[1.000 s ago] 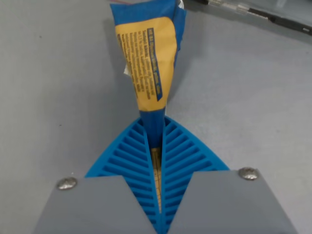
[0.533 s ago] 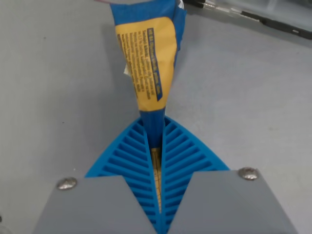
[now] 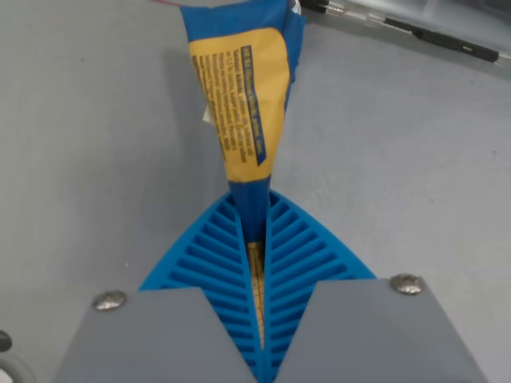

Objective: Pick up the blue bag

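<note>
Gripper: the gripper [image 3: 254, 209] fills the lower middle of the frame; its two blue ribbed fingers [image 3: 209, 255] fan out to either side and meet along the centre line, with grey mounts below them, each carrying one silver screw.
Jaws: pressed together on the narrow lower end of the bag, whose blue and yellow edge shows in the thin slot between the ribs.
Blue bag: the blue bag [image 3: 243, 96] rises from the pinch point up to the top edge of the frame, widening as it goes; a yellow panel with small dark print covers most of the visible face, and the blue border shows along the top and the wrist view's right side.
Bag contact: only the fingers touch it; whether its far end touches the surface cannot be told, since that end is cut off by the top edge.
Surface: a plain grey table [image 3: 399, 175] lies behind everything, mostly bare on both sides of the bag.
Upper right of frame: a dark thin bar [image 3: 415, 33] runs slantwise along the table's far edge, its left end right beside the bag's top right corner in the picture, with a paler strip beyond it.
Lower left corner: a small dark rounded thing [image 3: 5, 341] and a pale curved rim [image 3: 14, 371] are cut by the frame edge; too little shows to name them.
In the way: the table around the bag lies open except by its top right corner.
</note>
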Robot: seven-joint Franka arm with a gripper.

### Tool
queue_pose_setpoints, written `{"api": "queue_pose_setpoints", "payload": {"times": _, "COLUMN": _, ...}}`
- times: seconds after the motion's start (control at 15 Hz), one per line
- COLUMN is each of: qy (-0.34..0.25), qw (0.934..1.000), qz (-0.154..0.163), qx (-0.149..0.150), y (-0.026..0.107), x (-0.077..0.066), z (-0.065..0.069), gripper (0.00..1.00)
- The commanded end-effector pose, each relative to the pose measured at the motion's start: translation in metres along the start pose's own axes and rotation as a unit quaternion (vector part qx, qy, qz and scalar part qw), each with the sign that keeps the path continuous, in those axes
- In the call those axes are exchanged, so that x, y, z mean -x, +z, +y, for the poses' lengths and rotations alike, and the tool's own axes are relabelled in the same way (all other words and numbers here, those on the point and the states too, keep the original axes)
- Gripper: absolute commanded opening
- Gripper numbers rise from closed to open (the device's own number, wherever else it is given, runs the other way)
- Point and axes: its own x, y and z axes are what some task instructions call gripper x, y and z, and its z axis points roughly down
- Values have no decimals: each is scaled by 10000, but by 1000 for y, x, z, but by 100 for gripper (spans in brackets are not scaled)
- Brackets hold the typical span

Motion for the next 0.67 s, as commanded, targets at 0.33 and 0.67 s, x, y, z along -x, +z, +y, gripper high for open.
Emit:
{"api": "queue_pose_setpoints", "payload": {"times": 0.33, "qy": -102, "qw": 9999, "qz": -35, "qx": -108, "y": -21, "x": 4, "z": -2, "gripper": 0}}
{"api": "queue_pose_setpoints", "payload": {"times": 0.67, "qy": -102, "qw": 9999, "qz": -35, "qx": -108, "y": -30, "x": 4, "z": -1, "gripper": 0}}
